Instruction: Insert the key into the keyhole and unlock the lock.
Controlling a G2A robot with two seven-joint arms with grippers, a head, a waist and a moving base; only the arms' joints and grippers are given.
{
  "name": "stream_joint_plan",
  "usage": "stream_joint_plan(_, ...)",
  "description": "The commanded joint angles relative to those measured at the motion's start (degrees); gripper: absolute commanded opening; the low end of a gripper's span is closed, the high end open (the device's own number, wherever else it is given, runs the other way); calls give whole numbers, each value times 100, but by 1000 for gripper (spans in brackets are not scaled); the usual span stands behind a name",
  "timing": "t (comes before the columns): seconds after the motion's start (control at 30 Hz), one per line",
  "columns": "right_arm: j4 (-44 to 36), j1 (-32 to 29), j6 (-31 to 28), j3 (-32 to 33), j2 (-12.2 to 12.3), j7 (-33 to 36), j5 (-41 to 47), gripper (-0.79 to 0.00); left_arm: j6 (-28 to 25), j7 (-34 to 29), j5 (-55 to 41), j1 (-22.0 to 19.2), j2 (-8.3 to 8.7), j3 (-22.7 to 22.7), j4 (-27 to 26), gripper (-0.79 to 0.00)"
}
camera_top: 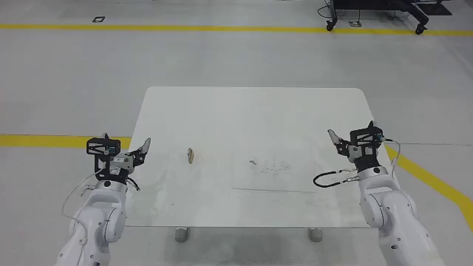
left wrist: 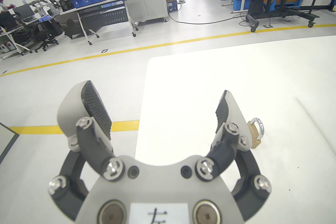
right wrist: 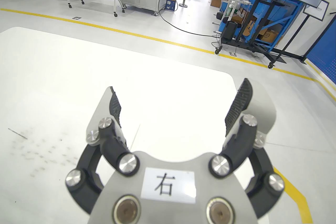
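A small brass padlock [camera_top: 191,155] with a silver shackle lies on the white table [camera_top: 259,118], left of the middle. In the left wrist view the padlock [left wrist: 256,131] sits just beyond one finger of my left gripper [left wrist: 156,93], which is open and holds nothing. My left gripper [camera_top: 126,148] hovers at the table's left edge. A thin, small metal piece [camera_top: 253,162], possibly the key, lies near the table's middle; it is the thin sliver [right wrist: 17,133] in the right wrist view. My right gripper [right wrist: 178,87] is open and bare, and it moves inward from the table's right edge [camera_top: 353,137].
Faint scuff marks [camera_top: 275,167] dot the table beside the thin piece. A black cable [camera_top: 329,179] loops by the right arm. The floor around the table has yellow lines [camera_top: 222,27]; desks, racks and carts stand far behind.
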Motion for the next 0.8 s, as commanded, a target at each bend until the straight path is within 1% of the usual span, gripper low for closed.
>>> stream_joint_plan(0.0,-6,8,-93,-46,-1,15,18,0,0,0,0,0,0,0,0,0)
stream_joint_plan(0.07,114,225,-569,-271,3,221,-20,0,0,0,0,0,0,0,0,0)
stream_joint_plan(0.2,570,807,-1083,-893,-31,594,-301,0,0,0,0,0,0,0,0,0)
stream_joint_plan(0.33,993,1302,-1592,-1348,-83,800,-121,0,0,0,0,0,0,0,0,0)
stream_joint_plan(0.77,1015,1300,-1606,-1353,-82,825,-120,0,0,0,0,0,0,0,0,0)
